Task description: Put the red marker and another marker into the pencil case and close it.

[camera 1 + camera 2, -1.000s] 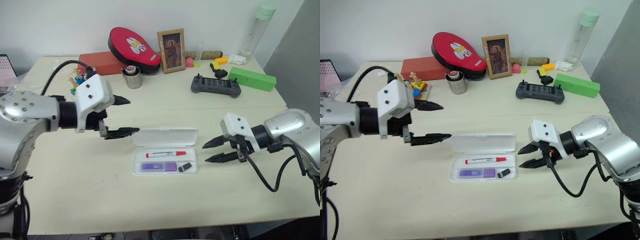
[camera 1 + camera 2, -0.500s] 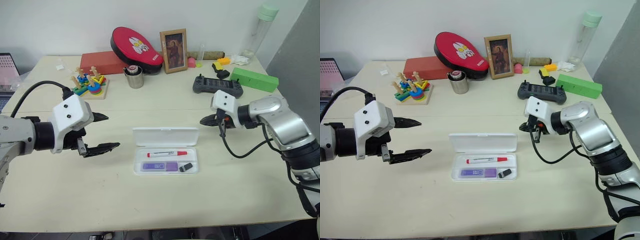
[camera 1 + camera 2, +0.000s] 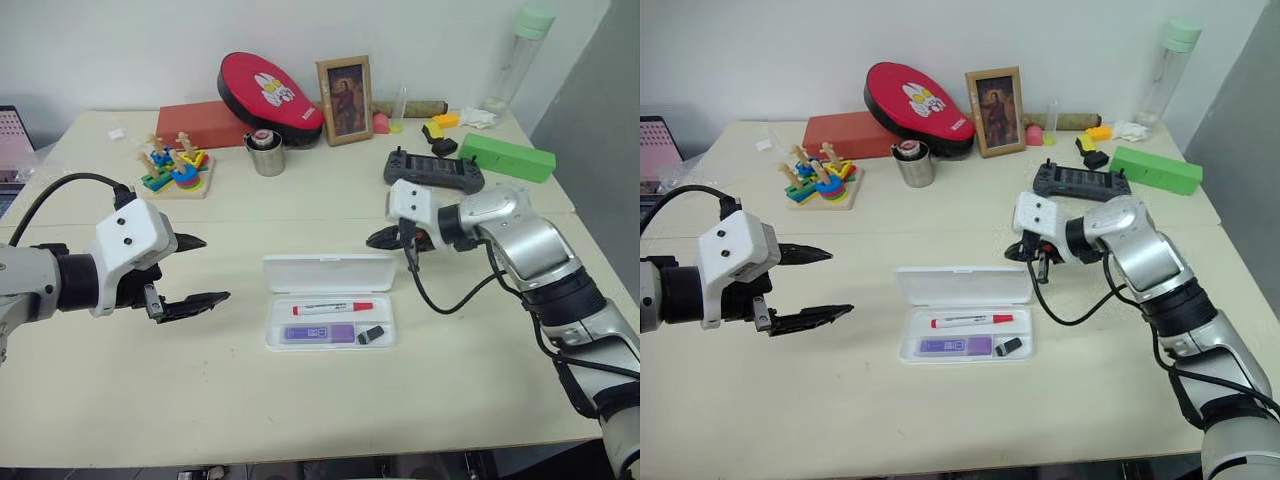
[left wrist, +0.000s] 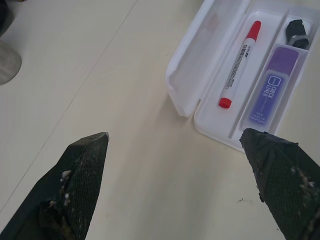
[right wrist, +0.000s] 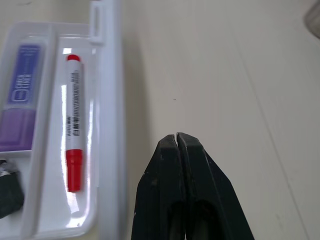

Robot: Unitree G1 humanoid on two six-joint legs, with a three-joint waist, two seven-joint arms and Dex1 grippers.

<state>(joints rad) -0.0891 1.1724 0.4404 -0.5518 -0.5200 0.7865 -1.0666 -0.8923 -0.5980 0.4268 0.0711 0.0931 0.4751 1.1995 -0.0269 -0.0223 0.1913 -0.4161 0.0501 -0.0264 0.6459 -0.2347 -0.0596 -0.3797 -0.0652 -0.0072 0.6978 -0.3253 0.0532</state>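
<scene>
Already the pencil case is lying open near the front-middle of the counter, and both pens are sitting in its tray: another marker, the stubby purple one, is occupying the nearer compartment, with the red marker lying just behind it, closer to the hinge. A small black item is resting in the tray just right of the purple one. The lid is standing tilted open behind the tray.

Well to the left of the case, the left claw is hovering above the counter with its fingers spread wide and nothing between them. Just behind the case's right rear corner, the right claw is pointing in toward the lid, its fingers pressed together and carrying nothing.

Loading looks finished, so closing is the step in hand. The next move probably calls for the closed right claw to get behind the lid's far edge and swing it forward over the tray, then press down until it latches; the light case may slide.

Far behind the case, a game controller, a metal cup and a picture frame are standing untouched.
</scene>
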